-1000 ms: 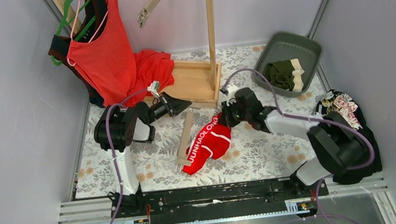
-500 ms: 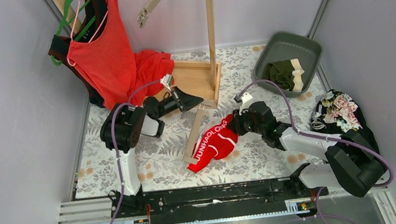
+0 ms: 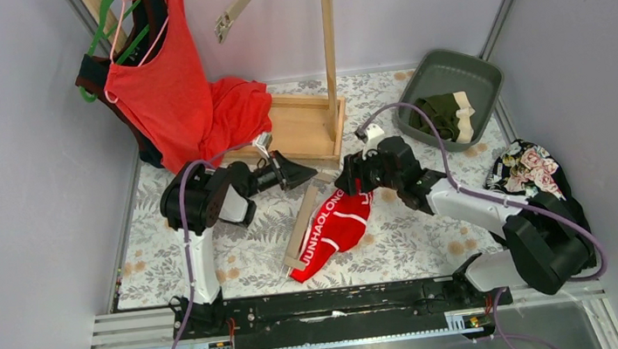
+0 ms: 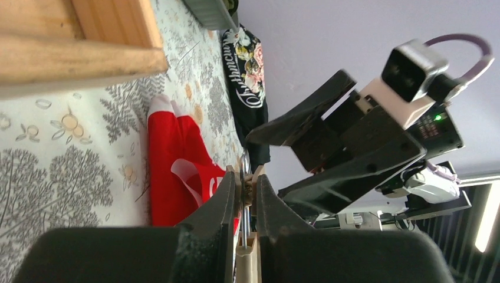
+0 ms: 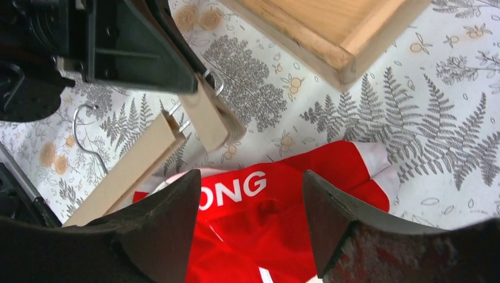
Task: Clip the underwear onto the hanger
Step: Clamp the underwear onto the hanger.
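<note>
The red underwear (image 3: pixel 336 227), its waistband lettered "JUNHAOLONG", lies on the mat against the wooden hanger (image 3: pixel 301 228). My left gripper (image 3: pixel 309 174) is shut on the clip at the hanger's far end; in the left wrist view the gripper (image 4: pixel 244 187) pinches the wooden clip (image 4: pixel 246 175) and its wire. My right gripper (image 3: pixel 352 180) hovers just over the waistband. In the right wrist view the gripper (image 5: pixel 250 184) stands open and empty, with the red underwear (image 5: pixel 277 206) below and the hanger bar (image 5: pixel 127 172) to the left. The olive green underwear (image 3: pixel 442 115) lies in the grey bin (image 3: pixel 488 77).
A wooden stand has its base (image 3: pixel 304 125) and post (image 3: pixel 329 32) just behind both grippers. A red tank top (image 3: pixel 165 81) hangs at the back left. A second wooden hanger (image 3: pixel 244 2) hangs up top. Black floral cloth (image 3: pixel 533 168) lies beside the right arm.
My right gripper has opened and let go of the red underwear's waistband, ending above it. My left gripper has carried the hanger's clip end rightward, toward the underwear.
</note>
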You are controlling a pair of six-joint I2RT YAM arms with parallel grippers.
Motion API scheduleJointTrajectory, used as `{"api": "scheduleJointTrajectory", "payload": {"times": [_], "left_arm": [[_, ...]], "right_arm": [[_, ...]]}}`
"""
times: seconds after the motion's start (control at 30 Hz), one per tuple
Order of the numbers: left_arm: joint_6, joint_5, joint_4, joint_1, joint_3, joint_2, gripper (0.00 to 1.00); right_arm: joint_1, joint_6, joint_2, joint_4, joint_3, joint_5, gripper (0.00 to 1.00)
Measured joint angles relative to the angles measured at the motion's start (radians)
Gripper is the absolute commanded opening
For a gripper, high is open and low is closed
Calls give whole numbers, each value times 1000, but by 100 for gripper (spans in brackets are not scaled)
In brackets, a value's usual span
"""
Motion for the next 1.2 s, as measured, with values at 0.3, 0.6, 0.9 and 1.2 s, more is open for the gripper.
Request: {"api": "scheduleJointTrajectory", "payload": {"times": [0.3,0.6,0.9,1.2], "left_arm": [[10,3,0,0,-45,-4,0],[10,1,0,3,-54,-11,0],[9,-2,0,8,-55,-11,0],[-14,-12,0,21,-22,-5,0]], "right_arm": [[-1,3,67,-29,49,-32,68],[-1,-5,141,-90,88,-60,65],[-1,-25,255,-102,145,-111,8],[-1,-48,222,-102,137,-116,0]]}}
